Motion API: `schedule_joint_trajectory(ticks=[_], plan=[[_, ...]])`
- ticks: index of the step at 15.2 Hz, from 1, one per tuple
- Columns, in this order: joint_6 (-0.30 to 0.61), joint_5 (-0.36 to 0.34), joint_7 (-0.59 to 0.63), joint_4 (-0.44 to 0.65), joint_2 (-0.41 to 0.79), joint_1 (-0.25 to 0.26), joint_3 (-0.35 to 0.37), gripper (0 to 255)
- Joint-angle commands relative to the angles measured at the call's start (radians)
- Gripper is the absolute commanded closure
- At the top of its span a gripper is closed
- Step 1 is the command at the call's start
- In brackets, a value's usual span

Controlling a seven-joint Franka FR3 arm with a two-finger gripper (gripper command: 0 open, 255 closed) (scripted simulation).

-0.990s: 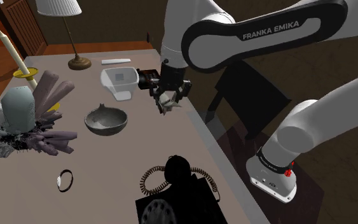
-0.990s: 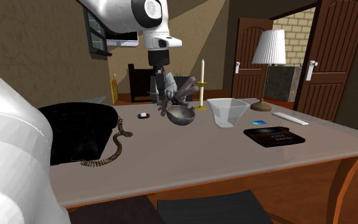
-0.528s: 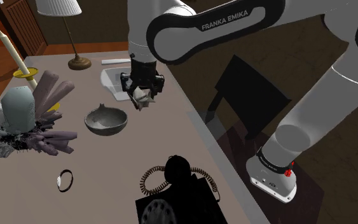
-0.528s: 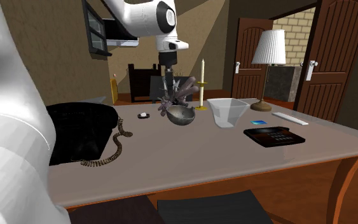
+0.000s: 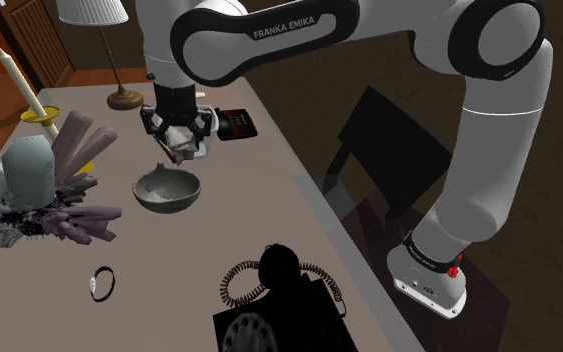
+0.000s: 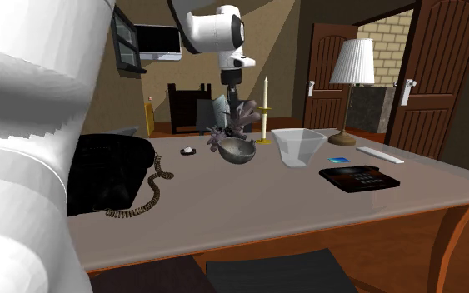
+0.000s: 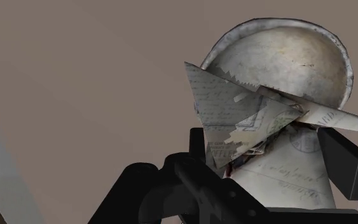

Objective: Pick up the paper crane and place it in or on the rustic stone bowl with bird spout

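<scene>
While over bowl rim, crane aloft

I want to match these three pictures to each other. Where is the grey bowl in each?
Shoulder view: bowl left of centre, below the gripper.
Second exterior view: bowl mid-table, near picture centre.
Wrist view: bowl just beyond the paper crane.
Shared landmark: the paper crane in the gripper.
</scene>
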Motion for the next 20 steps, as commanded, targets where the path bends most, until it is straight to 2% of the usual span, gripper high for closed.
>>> schedule_joint_trajectory(ticks=[1, 4, 17, 20], plan=[[-0.052, -0.061, 0.024, 0.138, 0.105, 0.063, -0.020, 255], [-0.144, -0.124, 0.026, 0.374, 0.256, 0.164, -0.058, 255], [0.023, -0.148, 0.056, 0.220, 0.279, 0.140, -0.074, 255], [0.023, -0.148, 0.056, 0.220, 0.279, 0.140, -0.074, 255]])
